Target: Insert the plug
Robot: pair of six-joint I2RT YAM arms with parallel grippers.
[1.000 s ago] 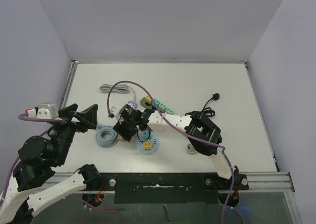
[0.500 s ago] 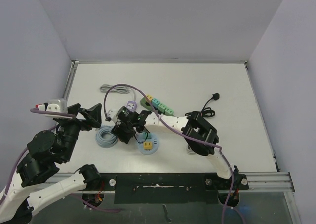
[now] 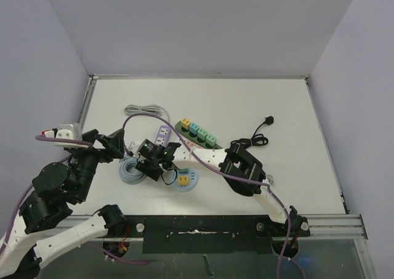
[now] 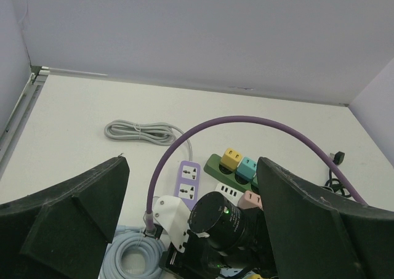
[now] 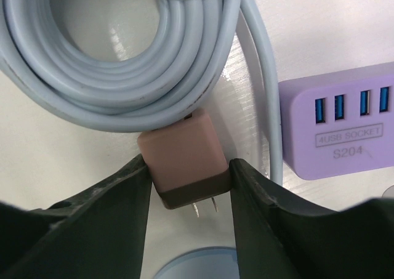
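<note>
My right gripper (image 5: 186, 179) clamped on pink plug (image 5: 180, 148); left gripper (image 4: 192, 168) wide, empty.
Right fingers (image 5: 104, 217) press both plug sides, beside grey cable coil (image 5: 92, 76) and purple socket strip (image 5: 338, 125).

The matt pink plastic plug (image 5: 183, 156) has metal prongs (image 5: 207, 209); the pale cable coil (image 5: 92, 94) looks smooth and glossy.

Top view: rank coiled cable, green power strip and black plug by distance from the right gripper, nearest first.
1. coiled cable, just left of the right gripper, whose fingers pinch the pink plug.
2. green power strip, farther back, to its right.
3. black plug, far right.
</note>
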